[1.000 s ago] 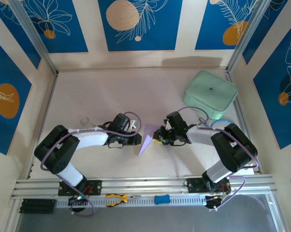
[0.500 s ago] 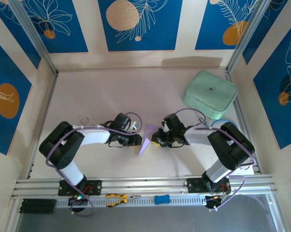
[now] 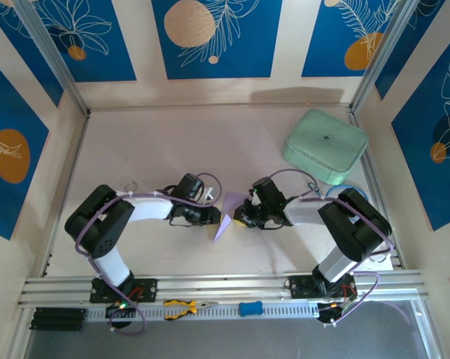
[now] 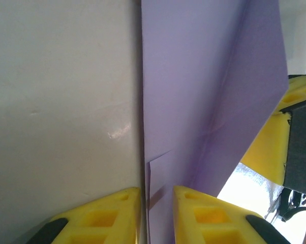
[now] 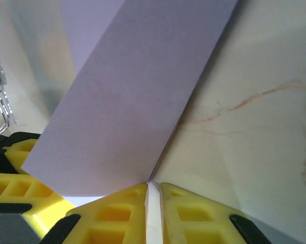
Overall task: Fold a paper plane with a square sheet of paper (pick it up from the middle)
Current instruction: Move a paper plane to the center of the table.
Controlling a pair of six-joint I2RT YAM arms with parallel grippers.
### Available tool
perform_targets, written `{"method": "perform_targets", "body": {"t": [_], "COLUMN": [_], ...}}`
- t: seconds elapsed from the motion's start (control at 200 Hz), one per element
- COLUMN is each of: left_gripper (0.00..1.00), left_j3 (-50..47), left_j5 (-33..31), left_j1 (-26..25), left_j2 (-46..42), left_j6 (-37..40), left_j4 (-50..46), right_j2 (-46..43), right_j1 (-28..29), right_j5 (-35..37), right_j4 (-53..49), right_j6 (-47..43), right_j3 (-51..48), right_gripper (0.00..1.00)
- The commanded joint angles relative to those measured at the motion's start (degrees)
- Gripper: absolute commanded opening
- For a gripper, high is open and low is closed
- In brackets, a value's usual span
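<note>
The right jaws are pressed almost together on the paper plane (image 3: 229, 206), with a thin pale sliver caught between their yellow pads (image 5: 120, 213). The left jaws stand a narrow slit apart with the paper's folded edge in the gap; whether they pinch it cannot be told. The plane sits between the two arms' tips near the middle of the worktop (image 3: 173, 142), its narrow end pointing toward the near edge. Open surface stretches behind it and to the left. The mint-green case (image 3: 325, 146) sits well apart at the far right, its small dark lid mark too small to read.
</note>
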Motion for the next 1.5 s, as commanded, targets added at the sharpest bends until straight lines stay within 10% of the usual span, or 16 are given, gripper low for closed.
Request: {"method": "perform_targets", "body": {"t": [0.0, 0.575, 1.085, 1.495], "left_gripper": [0.24, 0.09, 0.04, 0.04], "left_j3": [3.4, 3.3, 8.4, 8.9], "left_j5": [0.4, 3.8, -23.3, -21.7], "left_j1": [-1.9, -2.6, -4.9, -6.4], "left_j2": [2.2, 1.5, -5.8, -4.8], "left_j6": [0.7, -2.2, 4.4, 5.2], "left_j4": [-2.8, 2.4, -20.1, -20.0], "right_j2": [1.6, 1.2, -11.3, -3.0], "right_j1": [1.0, -0.1, -1.2, 1.3], "right_j5": [-1.5, -2.9, 0.1, -2.7], "right_j4": [0.9, 5.0, -1.8, 4.6], "right_j6": [0.6, 1.6, 1.4, 3.8], "right_j3": [-0.7, -3.4, -4.3, 3.8], "right_gripper": [0.16, 0.17, 0.36, 0.48]}}
